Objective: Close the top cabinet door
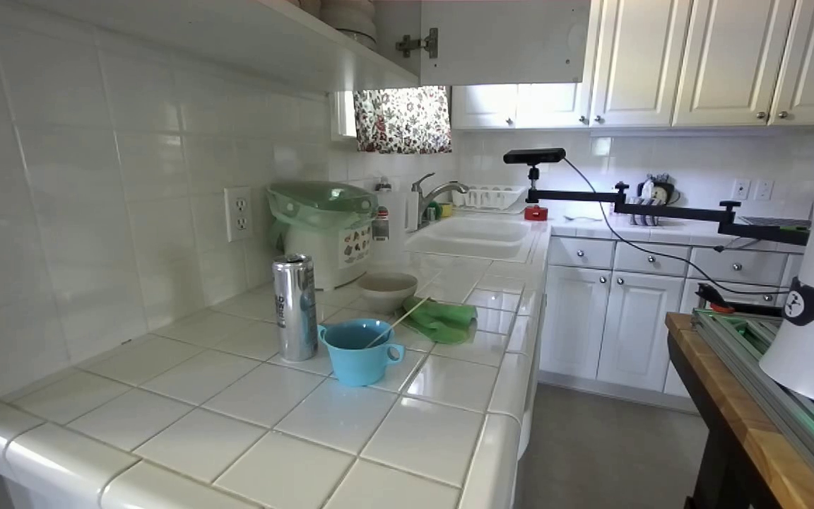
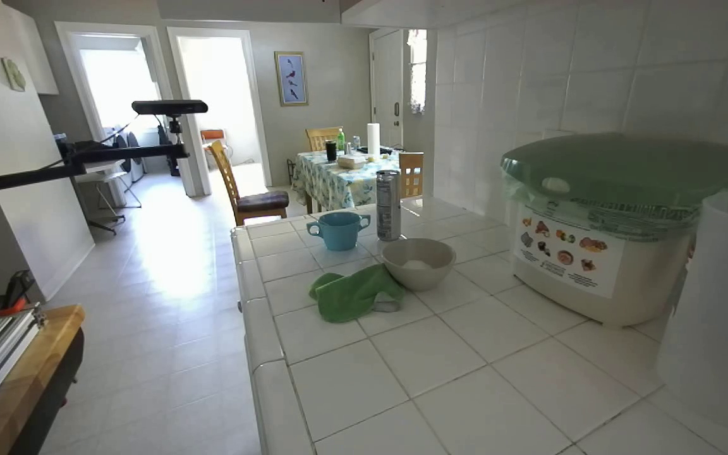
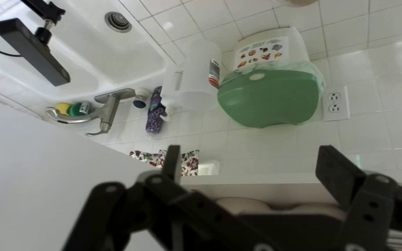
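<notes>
The top cabinet door (image 1: 506,42) is a plain grey-looking panel standing open, swung out from the wall cabinet. Its dark hinge (image 1: 417,44) shows at the cabinet side. Its lower part also shows along the top of an exterior view (image 2: 250,10). In the wrist view the door (image 3: 40,174) fills the lower left, to the left of my gripper. My gripper (image 3: 250,157) is open with nothing between its fingers, facing the open cabinet's shelf edge. I cannot tell whether the left finger touches the door. The gripper is out of view in both exterior views.
Bowls sit on the cabinet shelf (image 1: 336,67). Below, the tiled counter holds a green-lidded bin (image 1: 322,226), a silver can (image 1: 295,307), a blue cup (image 1: 357,357), a bowl (image 1: 387,288) and a green cloth (image 1: 442,322). A camera on a black boom (image 1: 576,196) extends over the floor.
</notes>
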`<state>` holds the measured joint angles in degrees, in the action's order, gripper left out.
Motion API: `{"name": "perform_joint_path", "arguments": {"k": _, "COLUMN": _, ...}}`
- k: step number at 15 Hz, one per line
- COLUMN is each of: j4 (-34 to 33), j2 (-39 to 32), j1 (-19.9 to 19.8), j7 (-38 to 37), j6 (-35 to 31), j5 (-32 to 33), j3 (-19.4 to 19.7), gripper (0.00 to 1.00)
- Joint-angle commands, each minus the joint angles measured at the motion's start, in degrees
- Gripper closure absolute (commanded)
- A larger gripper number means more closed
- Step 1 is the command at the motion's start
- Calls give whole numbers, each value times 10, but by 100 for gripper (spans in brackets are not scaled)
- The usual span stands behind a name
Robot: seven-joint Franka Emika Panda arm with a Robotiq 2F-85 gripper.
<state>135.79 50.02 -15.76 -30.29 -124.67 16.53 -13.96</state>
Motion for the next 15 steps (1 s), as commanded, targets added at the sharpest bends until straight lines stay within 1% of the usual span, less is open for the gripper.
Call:
{"name": "perform_joint_path", "arguments": {"k": 1, "j4": -11, "j2": 3, "j1": -41, "j7": -42, "j6": 19, "j5": 30, "j3": -14, "gripper": 0}}
{"name": "perform_joint_path", "arguments": {"k": 5, "j4": -24, "j2": 3, "j1": -74, "j7": -88, "j6": 42, "j5": 68, "j3": -26, "gripper": 0}}
{"name": "perform_joint_path", "arguments": {"k": 9, "j4": -31, "j2": 14, "j1": -90, "j7": -156, "j6": 89, "j5": 107, "j3": -46, "gripper": 0}}
{"name": "perform_joint_path", "arguments": {"k": 11, "j4": -29, "j2": 23, "j1": -80, "j7": -183, "j6": 115, "j5": 118, "j3": -47, "gripper": 0}}
{"name": "perform_joint_path", "arguments": {"k": 15, "j4": -21, "j2": 28, "j1": -57, "j7": -198, "j6": 129, "j5": 128, "j3": -34, "gripper": 0}}
